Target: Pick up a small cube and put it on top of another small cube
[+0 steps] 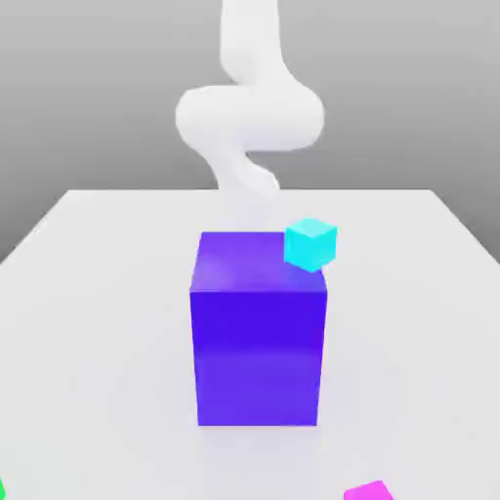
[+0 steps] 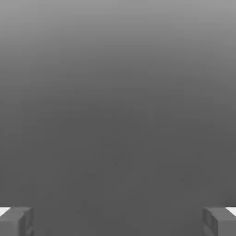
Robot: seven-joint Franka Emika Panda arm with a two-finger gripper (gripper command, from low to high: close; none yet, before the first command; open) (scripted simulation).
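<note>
A small cyan cube (image 1: 311,244) shows at the far right corner of the top of a big blue-violet block (image 1: 259,332). I cannot tell whether it rests on that corner or hangs just over it. A small magenta cube (image 1: 369,490) lies on the table at the near edge, toward the exterior view's right. My white arm (image 1: 249,117) comes down behind the big block. In the hand view my gripper (image 2: 118,222) is open, its two grey fingers (image 2: 16,222) stand far apart, and nothing is between them.
The white table (image 1: 98,322) stretches around the big block, which stands tall in its middle. A sliver of something green (image 1: 2,488) sits at the near corner on the exterior view's left.
</note>
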